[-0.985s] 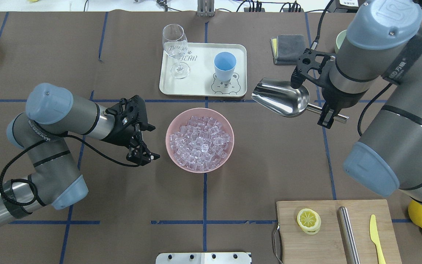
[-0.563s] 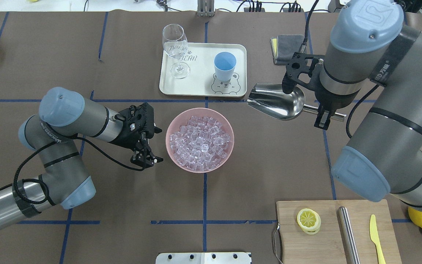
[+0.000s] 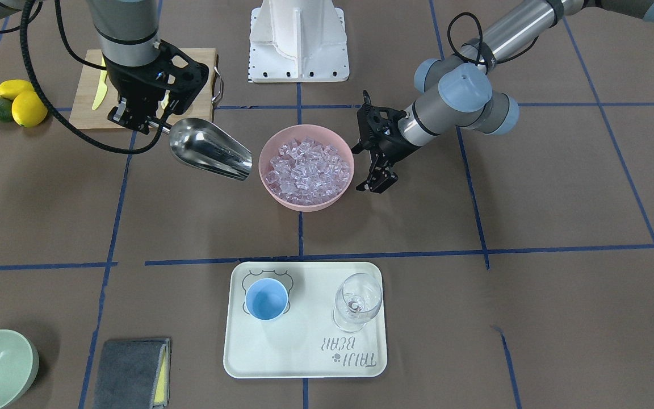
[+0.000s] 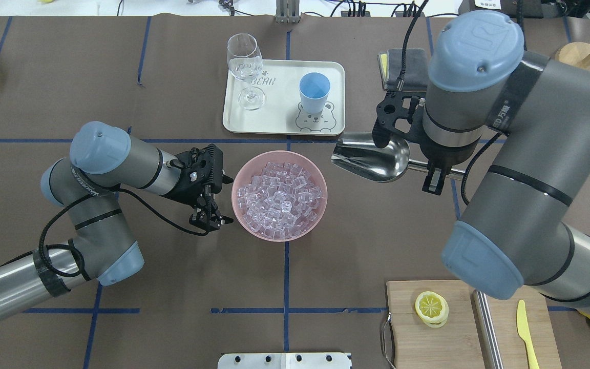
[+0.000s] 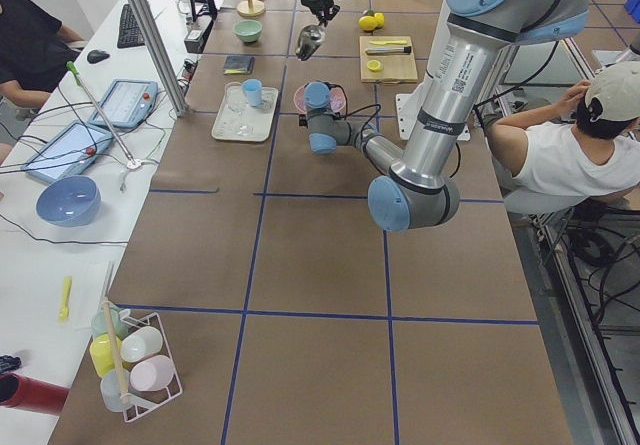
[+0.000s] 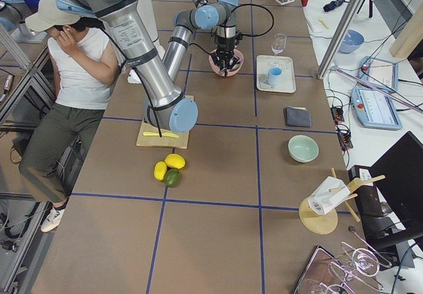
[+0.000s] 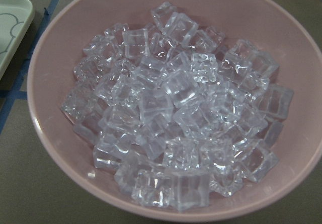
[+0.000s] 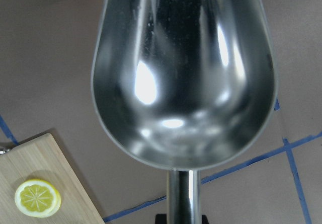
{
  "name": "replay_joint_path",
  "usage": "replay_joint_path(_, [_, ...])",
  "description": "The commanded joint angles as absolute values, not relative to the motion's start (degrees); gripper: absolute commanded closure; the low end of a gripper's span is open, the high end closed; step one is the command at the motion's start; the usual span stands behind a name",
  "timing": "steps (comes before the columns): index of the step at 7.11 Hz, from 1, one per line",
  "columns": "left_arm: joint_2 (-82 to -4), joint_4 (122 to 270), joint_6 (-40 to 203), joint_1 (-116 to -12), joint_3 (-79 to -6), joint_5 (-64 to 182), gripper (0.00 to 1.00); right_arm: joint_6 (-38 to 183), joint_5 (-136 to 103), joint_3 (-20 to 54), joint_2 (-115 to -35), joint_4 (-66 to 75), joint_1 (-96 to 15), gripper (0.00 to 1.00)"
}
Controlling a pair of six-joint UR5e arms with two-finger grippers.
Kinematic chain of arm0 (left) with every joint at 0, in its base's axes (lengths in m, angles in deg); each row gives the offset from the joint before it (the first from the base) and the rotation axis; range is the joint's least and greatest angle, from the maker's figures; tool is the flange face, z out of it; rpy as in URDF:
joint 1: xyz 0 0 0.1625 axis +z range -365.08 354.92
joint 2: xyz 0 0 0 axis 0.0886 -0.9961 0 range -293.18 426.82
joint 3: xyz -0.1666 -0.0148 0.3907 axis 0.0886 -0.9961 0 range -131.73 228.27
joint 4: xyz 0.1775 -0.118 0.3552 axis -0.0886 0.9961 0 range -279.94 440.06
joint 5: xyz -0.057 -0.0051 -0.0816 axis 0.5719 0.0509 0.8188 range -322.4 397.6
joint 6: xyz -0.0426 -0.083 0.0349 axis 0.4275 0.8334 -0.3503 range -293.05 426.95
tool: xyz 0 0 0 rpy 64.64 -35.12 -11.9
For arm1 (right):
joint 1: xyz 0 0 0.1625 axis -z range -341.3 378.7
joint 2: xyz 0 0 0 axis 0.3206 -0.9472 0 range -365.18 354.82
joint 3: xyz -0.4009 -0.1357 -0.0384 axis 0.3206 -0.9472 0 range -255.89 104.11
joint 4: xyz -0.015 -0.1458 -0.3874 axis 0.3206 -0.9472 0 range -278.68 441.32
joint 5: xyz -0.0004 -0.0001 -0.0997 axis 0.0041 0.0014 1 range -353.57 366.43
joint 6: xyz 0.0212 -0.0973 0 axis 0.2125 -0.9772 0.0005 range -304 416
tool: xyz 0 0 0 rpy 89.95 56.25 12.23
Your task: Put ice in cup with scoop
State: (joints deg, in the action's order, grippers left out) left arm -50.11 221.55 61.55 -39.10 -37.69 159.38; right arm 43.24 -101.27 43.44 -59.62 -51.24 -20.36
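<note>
A cream rectangular plastic tray with a bear print [image 4: 279, 120] lies at upper centre of the overhead view. The small light-blue round plastic cup [image 4: 314, 92] stands upright on the tray's right part, and a clear stemmed wine glass [image 4: 244, 66] stands at its left edge. Below the tray, at mid-frame, sits a round pink plastic bowl [image 4: 241, 175] heaped with the small clear glassy ice cubes [image 4: 279, 197]. To the bowl's upper right is the shiny silver metal scoop [image 4: 374, 156], its open mouth just beside the rim.

The overhead view shows only a gleaming trough. The right wrist view looks straight into it and shows it empty. The left wrist view is filled by the bowl and cubes and shows no fingers. The front-facing view shows the left gripper [image 3: 376, 183] just right of the bowl, apart from it, with its jaws spread and holding nothing. In the overhead view the right gripper [image 4: 432, 173] has its black fingers closed on the scoop's thin rod handle. The wrist view shows that handle only running off the bottom edge.
</note>
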Motion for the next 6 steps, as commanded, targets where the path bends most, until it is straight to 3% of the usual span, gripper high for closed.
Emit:
replay_joint_path(1, [-50.2,222.4,61.7,-39.1,-37.2,159.4,0.00,41.8,-94.5,41.6,-56.3,-57.4,-16.5,1.00])
replay_joint_path(3, [-50.2,225.8,61.9,-39.1,-35.6,159.3,0.00,34.9,-91.9,36.1,-47.5,-67.2,-16.2,1.00])
replay_joint_path(6, [-50.2,226.7,61.9,-39.1,-35.1,159.3,0.00,33.4,-89.7,30.1,-43.4,-69.0,-14.4,1.00])
